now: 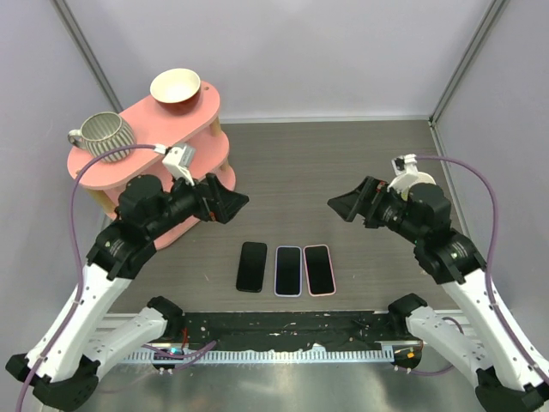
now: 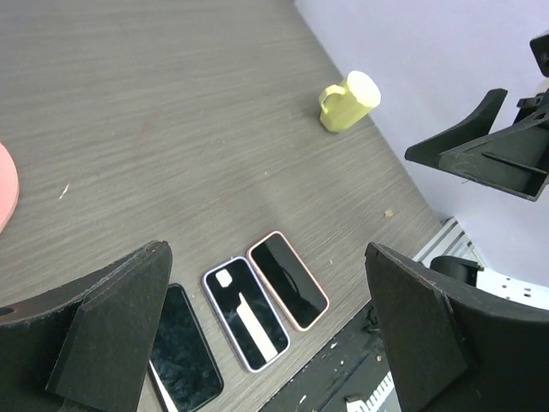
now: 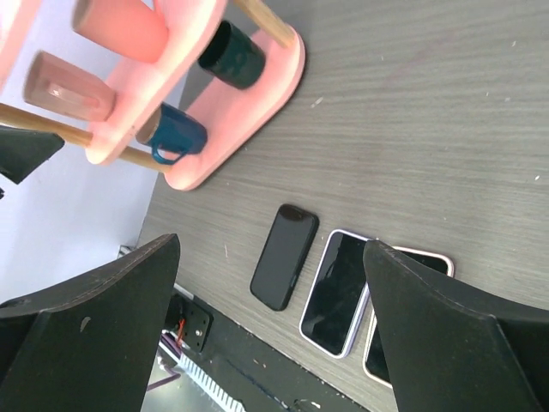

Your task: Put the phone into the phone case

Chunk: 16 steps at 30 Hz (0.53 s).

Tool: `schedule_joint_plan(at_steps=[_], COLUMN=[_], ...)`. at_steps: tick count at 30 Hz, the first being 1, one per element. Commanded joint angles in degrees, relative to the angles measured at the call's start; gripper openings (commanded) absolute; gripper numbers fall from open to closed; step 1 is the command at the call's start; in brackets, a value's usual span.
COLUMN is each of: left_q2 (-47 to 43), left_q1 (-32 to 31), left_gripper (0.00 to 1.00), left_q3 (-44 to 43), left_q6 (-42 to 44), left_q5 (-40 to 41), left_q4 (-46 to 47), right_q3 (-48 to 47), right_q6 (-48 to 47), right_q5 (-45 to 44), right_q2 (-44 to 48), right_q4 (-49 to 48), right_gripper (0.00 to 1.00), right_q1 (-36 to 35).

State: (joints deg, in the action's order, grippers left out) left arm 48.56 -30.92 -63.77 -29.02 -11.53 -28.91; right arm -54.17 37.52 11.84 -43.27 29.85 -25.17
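Three flat black-faced slabs lie side by side near the table's front edge. The left one is a bare black phone [image 1: 251, 266] [image 2: 180, 356] [image 3: 285, 256]. A lavender-rimmed phone case [image 1: 288, 270] [image 2: 246, 313] [image 3: 336, 292] lies in the middle and a pink-rimmed one [image 1: 318, 269] [image 2: 288, 280] at the right. I cannot tell whether either case holds a phone. My left gripper [image 1: 233, 202] [image 2: 266, 249] hangs open above and left of the row, holding nothing. Up to the right, my right gripper [image 1: 339, 206] [image 3: 270, 245] is also open, with nothing in it.
A pink three-tier shelf [image 1: 163, 146] stands at the back left with a bowl [image 1: 175, 86] and a striped mug [image 1: 105, 136] on top, and dark cups [image 3: 233, 56] on its lowest tier. A yellow mug [image 2: 347, 100] sits by the right wall. A black strip [image 1: 283, 330] runs along the front edge.
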Motion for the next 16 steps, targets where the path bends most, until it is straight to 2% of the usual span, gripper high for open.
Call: schedule_joint_plan(at_steps=[1, 7, 16], left_q2=[-2.58, -5.57, -6.98], left_q1=[0.33, 0.33, 0.33], left_gripper=[1.0, 1.0, 1.0], left_q3=[1.79, 5.93, 6.11], left_q6=[1.42, -0.07, -0.25], left_q5=[0.54, -1.39, -2.89], left_q4=[3.41, 5.79, 5.44], right_q3=[-2.52, -0.15, 1.26], right_q6=[-1.14, -0.08, 0.54], right_q5=[-3.48, -5.59, -6.04], right_q2=[5.73, 9.95, 11.54], right_q4=[0.13, -0.4, -1.8], right_gripper=[0.95, 0.95, 0.95], right_q1=[-0.15, -0.15, -0.23])
